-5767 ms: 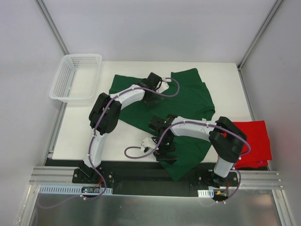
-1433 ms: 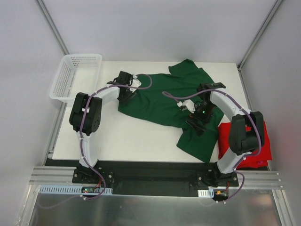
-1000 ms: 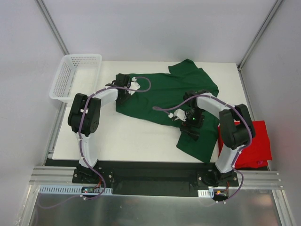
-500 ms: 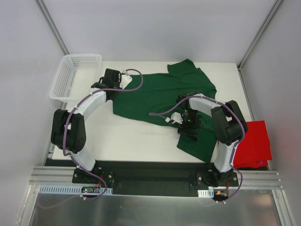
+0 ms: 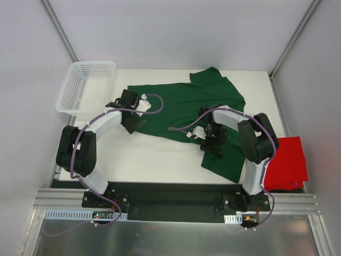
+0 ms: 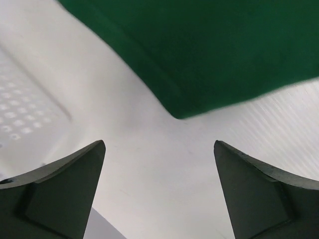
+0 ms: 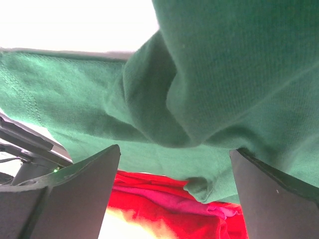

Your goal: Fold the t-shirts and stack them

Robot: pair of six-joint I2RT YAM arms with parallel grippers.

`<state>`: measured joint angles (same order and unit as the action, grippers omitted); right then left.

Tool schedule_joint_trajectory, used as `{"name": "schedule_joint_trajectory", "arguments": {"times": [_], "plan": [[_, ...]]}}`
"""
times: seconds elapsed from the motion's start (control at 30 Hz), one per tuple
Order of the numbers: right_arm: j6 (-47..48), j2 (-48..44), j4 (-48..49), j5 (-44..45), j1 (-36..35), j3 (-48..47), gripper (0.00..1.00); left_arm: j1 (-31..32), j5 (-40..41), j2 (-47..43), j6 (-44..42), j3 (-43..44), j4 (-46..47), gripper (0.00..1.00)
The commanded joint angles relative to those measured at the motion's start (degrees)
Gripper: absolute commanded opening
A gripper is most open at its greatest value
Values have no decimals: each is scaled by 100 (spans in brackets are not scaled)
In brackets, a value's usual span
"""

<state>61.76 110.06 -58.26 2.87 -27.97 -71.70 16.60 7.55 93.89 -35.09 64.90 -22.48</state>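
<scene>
Top: basket [image 5: 72, 88] at the table's [image 5: 149, 160] far-left corner. Green shirt [image 5: 181, 106] spread across the far middle, red shirt [image 5: 287, 162] at the near-right edge.

Left wrist: left gripper [image 6: 159, 189] spread wide over bare table, just short of the green shirt's corner.

Right wrist: right gripper [image 7: 174, 149] spread wide against the bunched green shirt, red shirt beyond.

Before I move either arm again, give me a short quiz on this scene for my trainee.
1. True or false: the left arm's fingers are clamped on the green t-shirt.
2. Fill in: the white mesh basket sits at the far-____ corner of the table.
3. Which lies farthest right? A) white mesh basket B) red t-shirt C) green t-shirt

Key: 1 false, they stand open with nothing between them; 2 left; 3 B.
</scene>
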Motion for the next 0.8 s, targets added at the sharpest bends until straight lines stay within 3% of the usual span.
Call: {"name": "schedule_joint_trajectory", "arguments": {"times": [0.0,0.5,0.67,0.77], "plan": [[-32,59,-10,-85,-60,-46,96,291,-254,-380,-454,-566,-318,91],[-102,15,-28,-164,-139,-11,96,370,-369,226,-771,-426,112,83],[-120,7,-36,-164,-156,-10,96,467,-245,507,-868,-330,358,72],[-111,7,-45,-191,-157,7,96,458,-237,745,-912,-277,428,58]]}}
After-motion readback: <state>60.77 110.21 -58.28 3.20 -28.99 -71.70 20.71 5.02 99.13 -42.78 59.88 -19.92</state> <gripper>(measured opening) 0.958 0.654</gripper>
